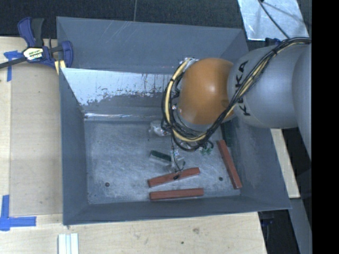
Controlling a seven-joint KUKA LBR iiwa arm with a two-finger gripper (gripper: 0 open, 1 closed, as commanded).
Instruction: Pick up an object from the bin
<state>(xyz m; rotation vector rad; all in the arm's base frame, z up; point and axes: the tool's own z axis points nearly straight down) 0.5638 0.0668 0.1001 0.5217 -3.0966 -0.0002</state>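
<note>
Red-brown stick [174, 177] lies tilted on bin [116, 157] floor, front-centre, jaws low over its middle; apart or together, cannot tell. Approach step, likely. Next: clamp across stick, lift straight.

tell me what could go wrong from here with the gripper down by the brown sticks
The gripper sits right over the slanted brown stick; thin and flat, it may slip or swing if lifted. The small dark piece lies close beside the gripper and could get caught or knocked.
</note>
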